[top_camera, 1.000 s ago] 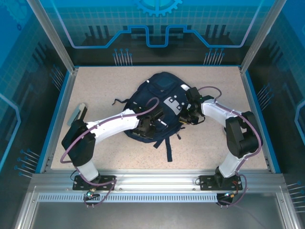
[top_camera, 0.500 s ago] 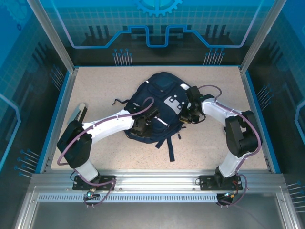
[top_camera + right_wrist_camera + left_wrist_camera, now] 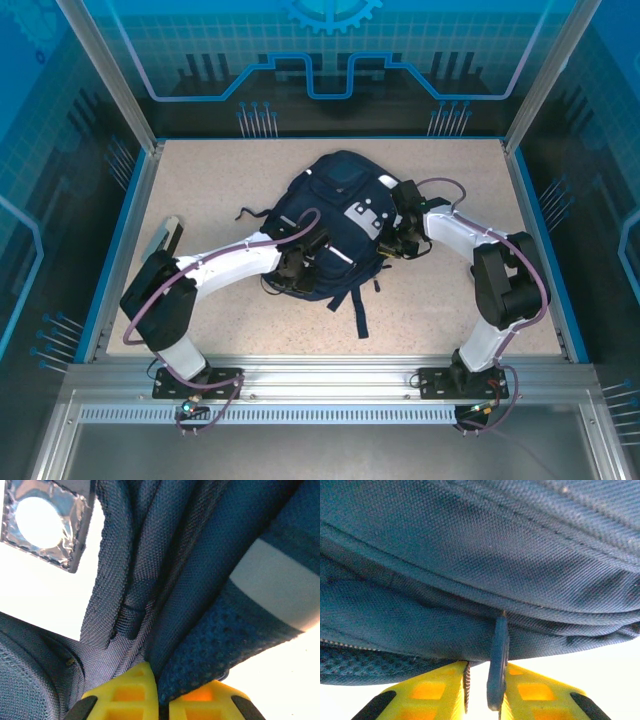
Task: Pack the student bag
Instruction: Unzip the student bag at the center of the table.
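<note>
No readable words, brand names or numbers are showing anywhere. White patches [image 3: 352, 213] near the top of the student bag [image 3: 335, 185] are carrying small dark marks, too small to make out. Behind the bag, the blue back panel [image 3: 200, 50] is displaying a gear emblem [image 3: 330, 10] with no legible lettering.

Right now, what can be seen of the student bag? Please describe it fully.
The student bag is a navy woven-fabric backpack with white patches, a thin white stripe and dark straps reaching toward the near edge. It lies flat mid-table. The right gripper pinches a fold of its fabric and mesh on its right side. At its near-left edge, a dark zipper pull hangs between the slightly parted jaws of the left gripper.
</note>
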You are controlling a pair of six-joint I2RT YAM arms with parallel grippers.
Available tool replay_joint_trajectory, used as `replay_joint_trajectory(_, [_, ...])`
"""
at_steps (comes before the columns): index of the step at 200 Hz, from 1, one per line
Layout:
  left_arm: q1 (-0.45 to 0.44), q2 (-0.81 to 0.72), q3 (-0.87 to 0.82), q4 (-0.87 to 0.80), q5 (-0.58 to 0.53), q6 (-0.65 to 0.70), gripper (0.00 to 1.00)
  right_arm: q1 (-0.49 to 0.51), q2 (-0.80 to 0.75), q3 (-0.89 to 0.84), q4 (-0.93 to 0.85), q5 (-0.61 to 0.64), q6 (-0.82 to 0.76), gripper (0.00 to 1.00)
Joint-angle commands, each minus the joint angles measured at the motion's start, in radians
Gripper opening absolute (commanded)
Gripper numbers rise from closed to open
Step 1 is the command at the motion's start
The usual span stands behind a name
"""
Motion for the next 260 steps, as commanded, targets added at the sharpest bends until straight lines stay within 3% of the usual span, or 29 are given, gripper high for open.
replay_joint_trajectory(1, [0.016,0.006,-0.009,0.023,0.04,-0.009,0.25,-0.018,-0.003,0.017,-0.02,0.043,-0.012,0.08])
replay_joint_trajectory(37, [0.017,0.003,0.017,0.025,0.033,-0.003,0.21,-0.018,-0.009,0.017,-0.024,0.047,-0.011,0.08])
replay_joint_trajectory(81, [0.019,-0.022,0.021,-0.015,0.014,0.009,0.0,-0.029,-0.014,0.018,-0.04,0.081,-0.019,0.07])
replay_joint_trajectory(127, [0.038,-0.087,-0.001,-0.061,-0.018,0.036,0.0,-0.111,0.013,0.062,-0.058,0.14,-0.073,0.07])
replay_joint_trajectory(147, [0.05,-0.102,-0.011,-0.035,-0.012,0.033,0.0,-0.136,0.036,0.1,-0.047,0.107,-0.113,0.08])
replay_joint_trajectory(159, [0.053,-0.1,-0.012,-0.005,0.013,0.033,0.0,-0.138,0.042,0.122,-0.042,0.06,-0.143,0.12])
replay_joint_trajectory(184, [0.051,-0.096,0.013,0.04,0.081,0.017,0.0,-0.133,0.025,0.146,-0.069,0.019,-0.166,0.32])
replay_joint_trajectory(211, [0.039,-0.134,0.048,0.088,0.148,-0.081,0.23,-0.135,-0.046,0.125,-0.114,0.074,-0.155,0.45])
replay_joint_trajectory(247, [-0.03,-0.134,0.096,0.109,0.088,-0.252,0.52,-0.135,-0.135,0.077,-0.149,0.058,-0.133,0.54])
replay_joint_trajectory(260, [-0.048,-0.117,0.101,0.136,0.092,-0.32,0.57,-0.134,-0.169,0.048,-0.145,0.029,-0.12,0.56])
